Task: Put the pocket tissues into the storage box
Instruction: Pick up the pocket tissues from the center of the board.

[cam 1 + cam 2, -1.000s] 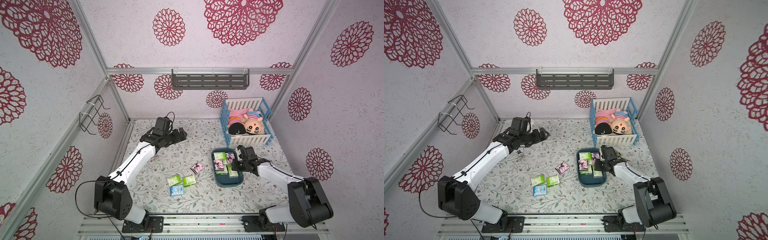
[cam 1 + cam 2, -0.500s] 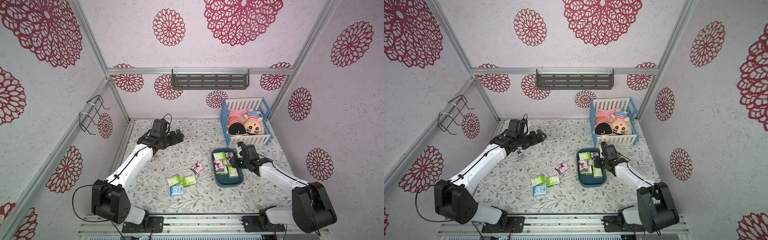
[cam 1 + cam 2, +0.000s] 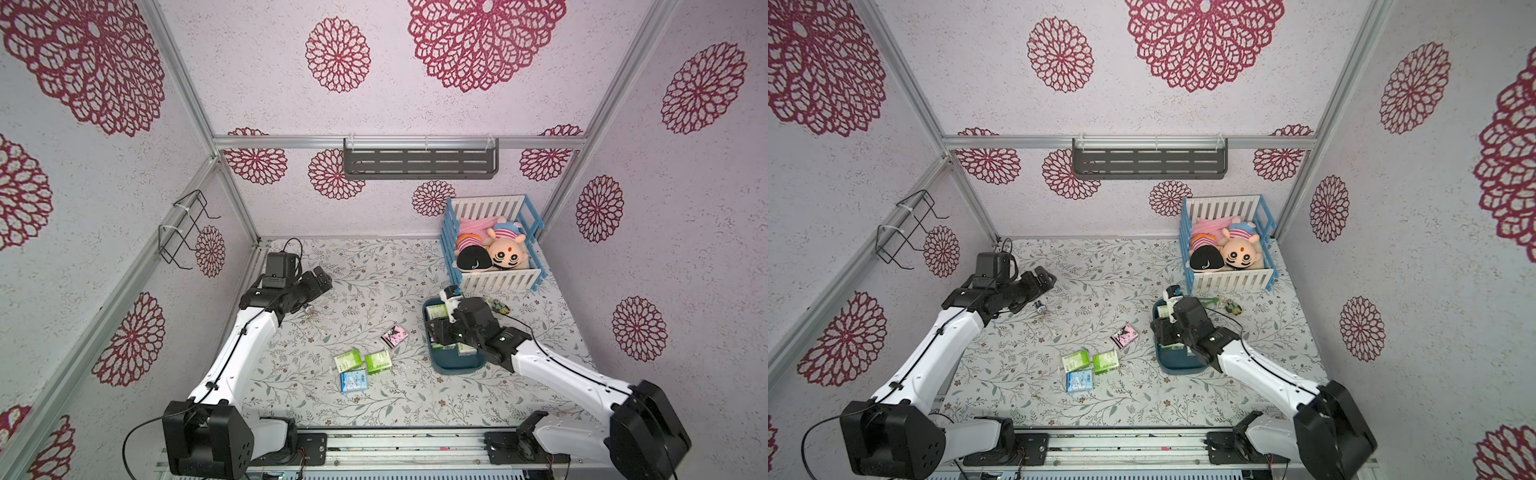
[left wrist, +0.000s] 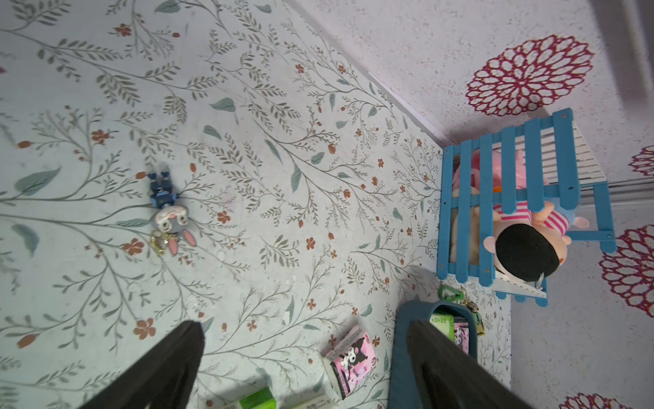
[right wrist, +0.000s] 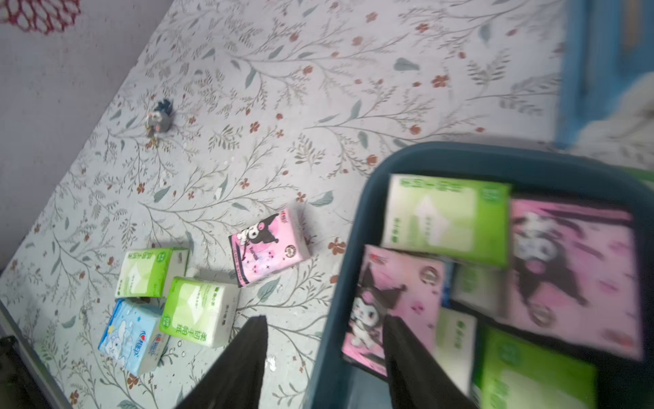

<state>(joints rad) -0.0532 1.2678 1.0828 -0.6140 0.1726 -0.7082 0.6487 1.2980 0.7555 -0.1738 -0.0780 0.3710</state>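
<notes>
Four pocket tissues [image 5: 198, 311] loose beside storage box [image 5: 460, 154], right jaws parted, empty, above its wall, left jaws parted, empty

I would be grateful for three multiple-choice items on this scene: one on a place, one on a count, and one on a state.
1. Where does the pink pack on the table lie?
A. Between the green packs and the storage box
B. Inside the storage box
C. On top of a green pack

2. How many packs lie on the table, outside the box?
A. Two
B. Four
C. Seven

3. How is the right end effector?
A. Shut on a green pack
B. Open, gripping nothing
C. Out of view

Answers: 1 A, both top views show it between them; 2 B, two green, one pink, one light blue pack; 3 B, the right wrist view shows its fingers apart.
</notes>
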